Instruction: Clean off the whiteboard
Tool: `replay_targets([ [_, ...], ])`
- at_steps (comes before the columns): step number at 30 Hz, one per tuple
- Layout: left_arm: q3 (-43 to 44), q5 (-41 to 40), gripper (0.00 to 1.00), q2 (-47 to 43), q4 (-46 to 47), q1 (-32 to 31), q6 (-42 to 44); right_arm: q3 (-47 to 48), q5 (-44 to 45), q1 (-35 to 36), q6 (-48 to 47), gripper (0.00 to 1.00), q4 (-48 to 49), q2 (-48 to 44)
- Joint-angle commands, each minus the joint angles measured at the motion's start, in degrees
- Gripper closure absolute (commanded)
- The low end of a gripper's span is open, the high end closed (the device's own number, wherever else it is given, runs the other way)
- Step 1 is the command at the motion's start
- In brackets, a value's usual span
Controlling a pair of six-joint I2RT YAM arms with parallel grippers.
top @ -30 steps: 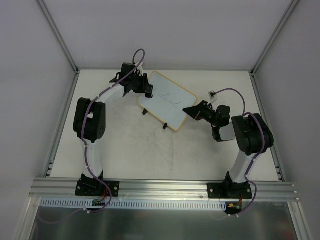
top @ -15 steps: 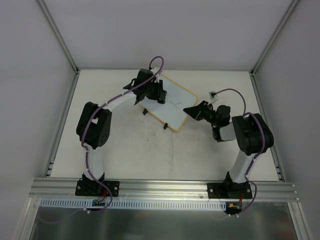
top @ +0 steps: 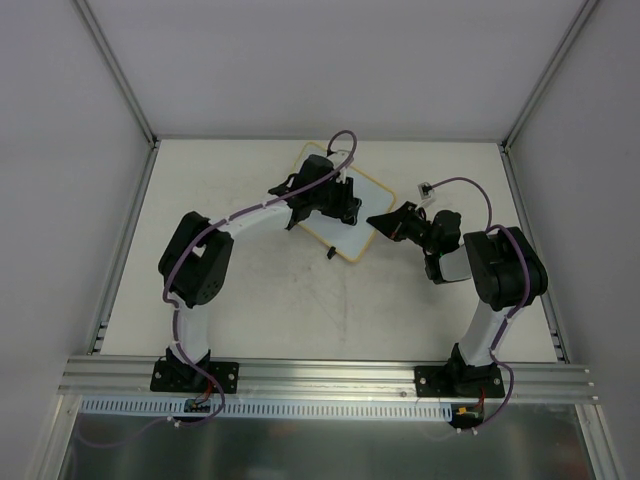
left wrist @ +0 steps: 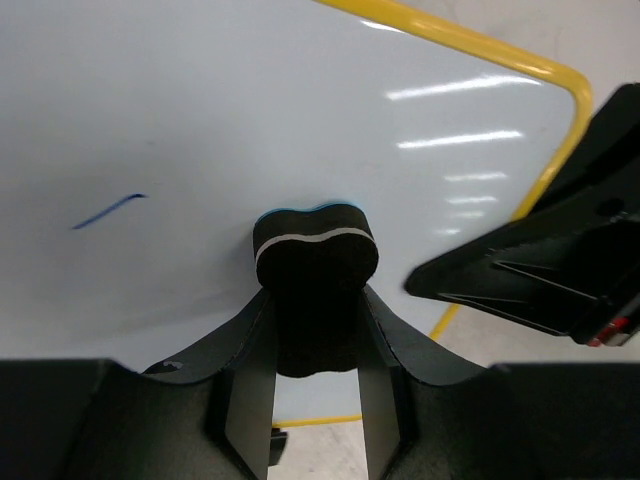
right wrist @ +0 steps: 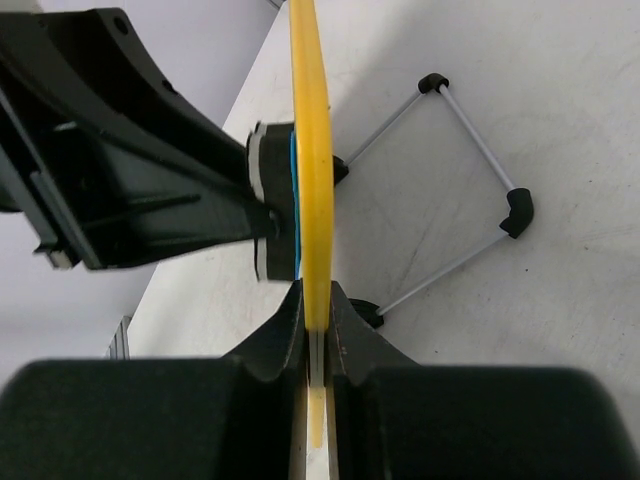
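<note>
The whiteboard (top: 345,235), white with a thin yellow frame, stands tilted at the table's middle back. My right gripper (top: 378,222) is shut on its right edge; in the right wrist view the yellow frame (right wrist: 312,150) runs edge-on between my fingers. My left gripper (top: 345,205) is shut on a small black eraser (left wrist: 315,250) with a blue face, pressed on the white board surface (left wrist: 200,120). A short blue mark (left wrist: 108,210) stays on the board left of the eraser. The right gripper's black body (left wrist: 560,260) shows at the board's right edge.
The board's wire stand with black feet (right wrist: 515,212) rests on the table behind the board. One black foot (top: 329,254) shows at the board's front. Aluminium rails (top: 130,230) border the table left and right. A white connector on a cable (top: 424,187) lies right of the board.
My left gripper has swept the eraser rightward across the board, from its left edge to near its right side. Part of the handwriting in the middle is gone from view. The right arm has not moved.
</note>
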Motion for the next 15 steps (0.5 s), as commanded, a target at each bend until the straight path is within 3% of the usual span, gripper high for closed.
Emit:
replay_targets([
  [1,-1.35,6.38,1.00,2.52,0.64,-6.28,-3.21,1.11,-2.08,1.52,-3.45,1.00,12.71,-0.18],
  [11,-0.74,5.51,1.00,3.22,1.17,-8.49,-3.12,1.11,-2.08,1.61,-3.37,1.00,12.71,-0.27],
  [15,-2.14,6.29,1.00,1.73,1.16,-3.59,-2.94,1.11,-2.17,1.78,-3.37,1.00,12.71,-0.35],
])
